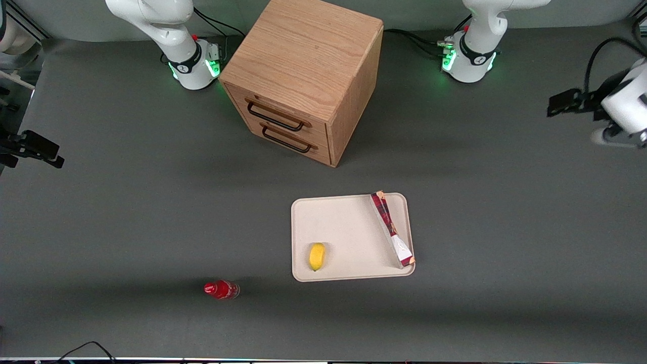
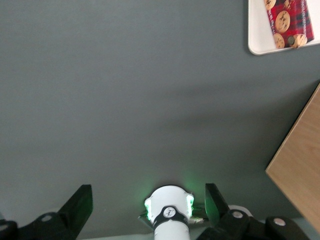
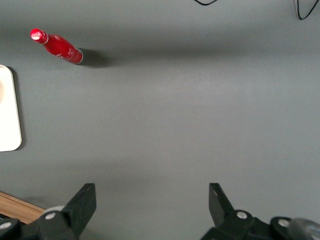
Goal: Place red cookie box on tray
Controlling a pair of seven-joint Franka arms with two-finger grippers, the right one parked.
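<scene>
On the worktop (image 1: 101,212), I see the box (image 1: 391,228) lying on the tray (image 1: 343,227) along its edge toward the working arm. I judge placement done. The end effector (image 2: 148,205) hangs spread wide, empty, well clear; only retreat remains.

We see our gripper (image 2: 148,210), spread wide, over bare grey table (image 1: 505,227), the tall wooden drawer cabinet (image 1: 303,81) looming beside.

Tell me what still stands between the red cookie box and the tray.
Nothing visible does: the red cookie box already lies on the tray, along its edge toward the working arm, apart from the lemon. The hand is open over bare table, away from the tray.
</scene>
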